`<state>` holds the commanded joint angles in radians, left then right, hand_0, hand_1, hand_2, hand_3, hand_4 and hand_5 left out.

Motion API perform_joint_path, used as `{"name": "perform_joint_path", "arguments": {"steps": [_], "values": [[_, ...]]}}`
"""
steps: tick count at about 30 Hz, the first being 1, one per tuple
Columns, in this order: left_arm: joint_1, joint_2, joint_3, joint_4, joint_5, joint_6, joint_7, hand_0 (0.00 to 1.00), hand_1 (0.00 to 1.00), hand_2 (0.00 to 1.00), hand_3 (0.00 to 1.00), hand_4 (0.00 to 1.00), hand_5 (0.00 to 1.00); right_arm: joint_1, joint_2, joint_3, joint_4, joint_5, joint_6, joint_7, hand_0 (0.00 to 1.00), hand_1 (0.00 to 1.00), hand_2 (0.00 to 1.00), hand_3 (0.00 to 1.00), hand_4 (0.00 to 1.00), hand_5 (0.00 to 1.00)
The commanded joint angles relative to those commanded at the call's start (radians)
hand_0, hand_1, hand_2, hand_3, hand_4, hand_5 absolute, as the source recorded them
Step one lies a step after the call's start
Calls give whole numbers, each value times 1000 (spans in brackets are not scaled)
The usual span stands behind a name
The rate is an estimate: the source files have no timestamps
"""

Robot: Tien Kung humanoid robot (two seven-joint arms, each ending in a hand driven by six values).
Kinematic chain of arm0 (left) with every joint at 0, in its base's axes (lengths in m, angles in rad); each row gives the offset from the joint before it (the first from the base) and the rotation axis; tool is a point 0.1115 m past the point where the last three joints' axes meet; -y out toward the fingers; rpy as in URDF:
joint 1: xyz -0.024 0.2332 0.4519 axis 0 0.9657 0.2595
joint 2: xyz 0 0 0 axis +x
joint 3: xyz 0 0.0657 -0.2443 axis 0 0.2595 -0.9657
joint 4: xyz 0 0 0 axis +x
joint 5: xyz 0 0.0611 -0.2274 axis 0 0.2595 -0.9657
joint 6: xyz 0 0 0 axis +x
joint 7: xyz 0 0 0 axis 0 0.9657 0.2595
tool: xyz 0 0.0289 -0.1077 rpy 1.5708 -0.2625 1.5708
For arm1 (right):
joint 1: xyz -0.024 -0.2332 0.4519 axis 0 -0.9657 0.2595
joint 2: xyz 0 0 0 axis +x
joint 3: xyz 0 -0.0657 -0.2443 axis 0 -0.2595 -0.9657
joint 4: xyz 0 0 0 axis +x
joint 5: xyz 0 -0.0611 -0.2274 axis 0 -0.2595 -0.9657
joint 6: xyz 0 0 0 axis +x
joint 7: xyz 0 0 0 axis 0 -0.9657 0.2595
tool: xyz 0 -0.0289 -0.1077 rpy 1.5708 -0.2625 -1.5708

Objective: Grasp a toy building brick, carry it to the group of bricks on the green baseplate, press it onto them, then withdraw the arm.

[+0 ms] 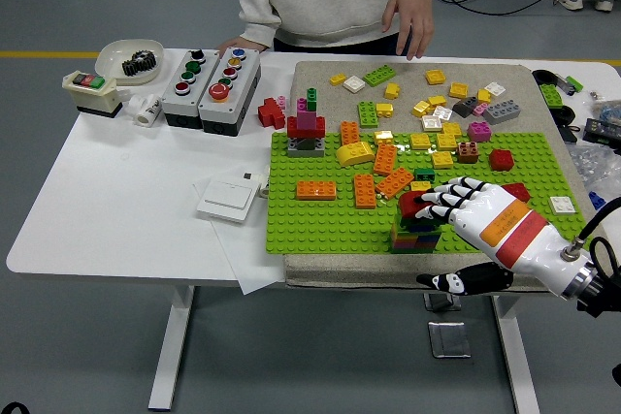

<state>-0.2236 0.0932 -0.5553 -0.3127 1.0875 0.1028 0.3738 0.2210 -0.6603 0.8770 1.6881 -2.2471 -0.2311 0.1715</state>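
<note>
A red brick (411,203) tops a multi-coloured stack (411,236) near the front edge of the green baseplate (310,222). My right hand (442,201) comes in from the lower right, palm down. Its white fingers (448,191) lie stretched over the red brick's right side. The thumb (452,281) hangs apart, below the mat's front edge, so nothing is gripped. Orange, yellow and red bricks lie scattered on the plate behind the stack. My left arm does not show.
Several loose bricks (437,94) cover the beige mat behind the plate. A red and magenta tower (307,129) stands at the plate's back left. Two button boxes (209,84), a white bowl (129,57) and a wall switch (229,198) sit to the left. A person's hand (412,9) hovers over the far edge.
</note>
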Motion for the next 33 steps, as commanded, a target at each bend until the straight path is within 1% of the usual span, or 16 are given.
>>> {"name": "perform_joint_path", "arguments": {"steps": [6,11,15,24,33], "values": [[0,0,0,0,0,-1,0,668,721,732,587,668,660,0,0,4,4,6,-23,-3,783,722,765,705,895,737],[0,1,1,0,-1,-1,0,668,721,732,587,669,660,0,-1,17,14,16,-65,-5,783,725,766,700,888,731],[1,1,4,0,-6,0,-1,668,721,732,587,669,660,-7,-3,32,26,22,-87,-5,783,725,766,700,888,731],[0,-1,4,0,-9,2,-2,668,721,732,587,669,661,-31,-7,31,36,18,-81,-5,786,725,763,693,881,719],[-2,-1,2,0,-6,1,-1,668,720,732,588,670,662,-30,-9,11,22,15,-64,-11,786,725,763,691,877,715]]}}
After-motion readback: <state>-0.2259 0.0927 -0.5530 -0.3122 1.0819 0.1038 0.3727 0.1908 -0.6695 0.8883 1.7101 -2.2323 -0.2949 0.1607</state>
